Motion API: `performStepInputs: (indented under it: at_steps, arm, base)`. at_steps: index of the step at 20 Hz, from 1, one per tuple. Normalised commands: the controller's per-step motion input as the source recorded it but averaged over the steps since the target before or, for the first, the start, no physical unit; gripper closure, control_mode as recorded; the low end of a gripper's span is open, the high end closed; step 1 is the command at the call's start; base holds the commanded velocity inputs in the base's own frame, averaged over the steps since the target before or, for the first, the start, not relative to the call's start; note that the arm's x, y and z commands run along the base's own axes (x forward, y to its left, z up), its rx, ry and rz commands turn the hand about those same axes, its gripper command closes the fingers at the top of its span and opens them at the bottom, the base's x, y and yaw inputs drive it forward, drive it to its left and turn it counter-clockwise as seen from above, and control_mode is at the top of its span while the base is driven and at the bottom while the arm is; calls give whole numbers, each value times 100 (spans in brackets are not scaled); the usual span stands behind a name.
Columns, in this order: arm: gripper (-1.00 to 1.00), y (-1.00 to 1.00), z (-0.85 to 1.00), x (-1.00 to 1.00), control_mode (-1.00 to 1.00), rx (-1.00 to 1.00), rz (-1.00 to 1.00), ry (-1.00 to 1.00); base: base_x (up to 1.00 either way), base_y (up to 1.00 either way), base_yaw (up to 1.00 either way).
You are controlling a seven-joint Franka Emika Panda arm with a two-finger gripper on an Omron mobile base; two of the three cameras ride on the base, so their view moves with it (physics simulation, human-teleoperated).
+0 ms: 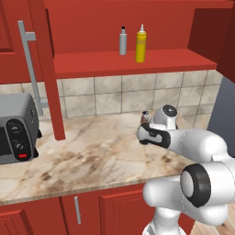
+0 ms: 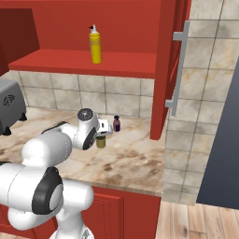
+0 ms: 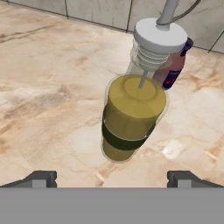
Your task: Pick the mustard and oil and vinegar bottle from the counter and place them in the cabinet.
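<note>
Setting: a red kitchen is shown, with a marble-look counter (image 1: 92, 151) under a red wall cabinet (image 1: 133, 62) whose door is swung open.
Mustard: the yellow squeeze bottle (image 1: 141, 44) is seen standing upright on the cabinet shelf, just beside a slim grey bottle (image 1: 123, 41); this half of the task is judged done.
Oil and vinegar bottle: the olive-brown bottle (image 3: 131, 116) stands upright on the counter near the tiled back wall, with a tiny dark brown bottle (image 3: 175, 65) close behind it.
Gripper: the gripper (image 3: 111, 179) is held wide open and empty, low over the counter, aimed at the olive bottle, whose body lies between the lines of the two fingertips (image 3: 41, 178) but is not yet touched.
Handling: the bottle is judged rigid, smooth, probably slippery, and tall enough to tip if nudged.
Where to grip: the wide round body, about mid-height, is judged best; the narrow ribbed neck and spout offer less hold.
Risk: the small brown bottle could be knocked during the reach.
</note>
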Motion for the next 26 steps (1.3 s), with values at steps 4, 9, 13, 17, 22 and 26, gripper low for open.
performStepInputs:
  at_steps: [4, 9, 13, 17, 22, 26]
  arm:
    - [-100, 0, -7, 18, -100, 0, 0, 0]
    - [-100, 0, -10, 9, -100, 0, 0, 0]
    - [-100, 0, -12, 9, -100, 0, 0, 0]
    - [-100, -1, -8, 12, -100, 0, 0, 0]
    - [-100, -4, -8, 14, -100, 0, 0, 0]
    - [-100, -4, -8, 16, -100, 0, 0, 0]
  base:
    - [0, 0, 0]
    - [0, 0, 0]
    - [0, 0, 0]
    - [0, 0, 0]
    - [0, 0, 0]
    - [0, 0, 0]
